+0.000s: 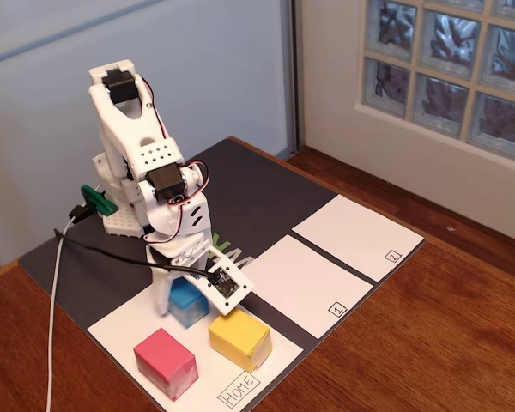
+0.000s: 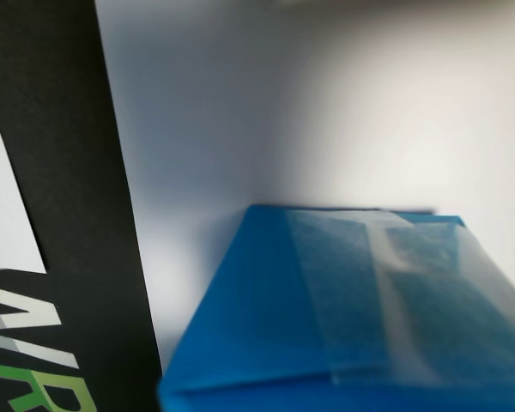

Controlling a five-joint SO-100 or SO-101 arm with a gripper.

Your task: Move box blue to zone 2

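The box blue (image 1: 187, 302) stands on the white "Home" sheet (image 1: 120, 330) near the front of the black mat. My gripper (image 1: 185, 307) is lowered over it, with one white finger (image 1: 160, 296) on its left and the other side of the jaw on its right. Whether the fingers press on the cube does not show. In the wrist view the box blue (image 2: 352, 318) fills the lower right, very close and blurred, with clear tape across its top; no finger shows there. Zone 2 (image 1: 356, 236) is the white rectangle at the mat's right end, with nothing on it.
A yellow cube (image 1: 239, 339) sits just right of the blue one and a pink cube (image 1: 166, 360) in front, both on the Home sheet. The rectangle marked "1" (image 1: 305, 283) lies between Home and zone 2. A white cable (image 1: 51, 326) hangs at left.
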